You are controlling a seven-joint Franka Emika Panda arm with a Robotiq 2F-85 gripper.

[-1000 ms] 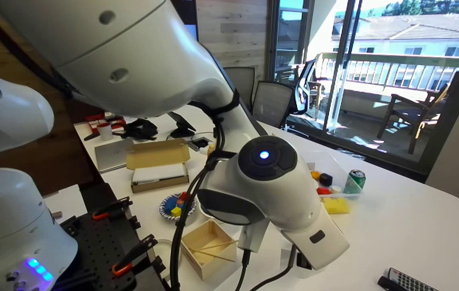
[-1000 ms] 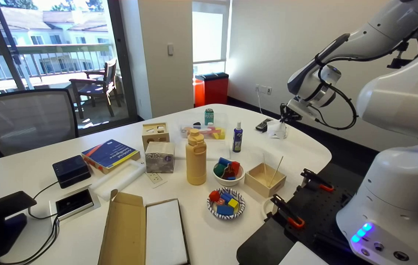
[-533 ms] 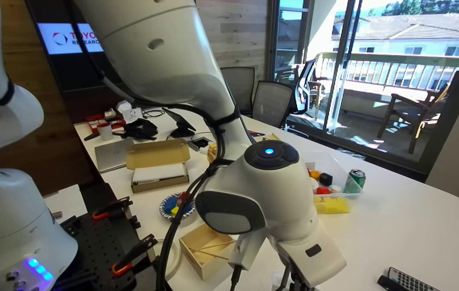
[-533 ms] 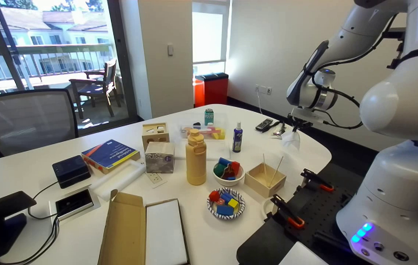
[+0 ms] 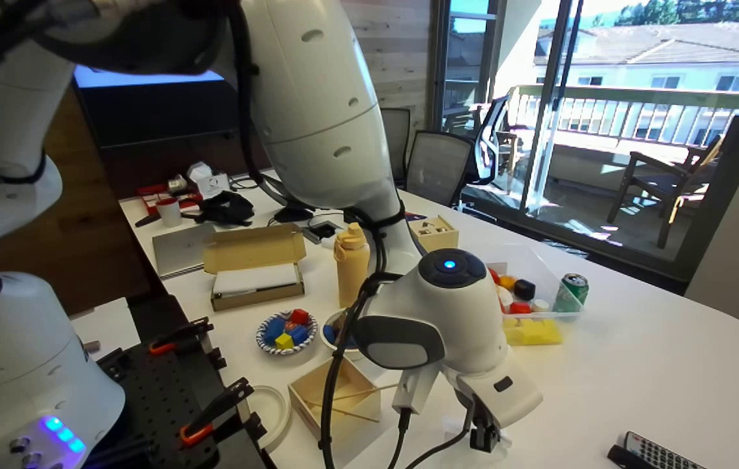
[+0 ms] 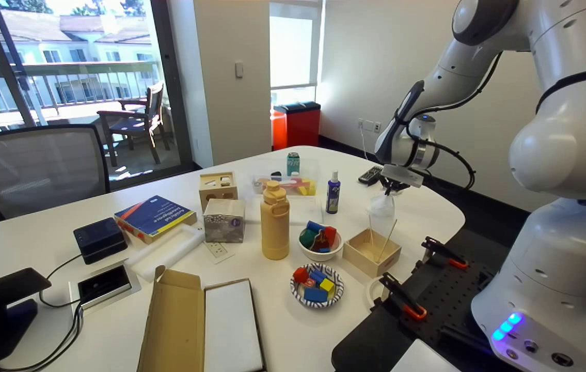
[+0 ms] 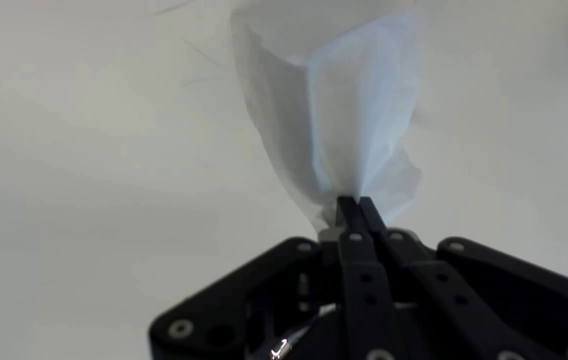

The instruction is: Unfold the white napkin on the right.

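Note:
The white napkin (image 7: 339,110) hangs creased from my gripper (image 7: 358,200), whose fingertips are pinched together on one end of it. Its lower part spreads out loosely over the white table in the wrist view. In an exterior view the napkin (image 6: 381,206) droops beneath the gripper (image 6: 388,190), just behind the wooden box; whether its bottom touches the table I cannot tell. From the opposite side the gripper (image 5: 485,436) shows low in the picture, and the arm and hand cover most of the napkin there.
A wooden box (image 6: 360,262) with two thin sticks stands close to the napkin. A blue spray bottle (image 6: 333,195) rises nearby, with a white bowl (image 6: 323,256) of blocks beside the box. A remote (image 6: 370,175) lies farther back. A yellow bottle (image 6: 275,227) stands farther over.
The gripper has lowered the napkin towards the table, with only a slight shift sideways. The remote has stayed in view. The grip has stayed shut.

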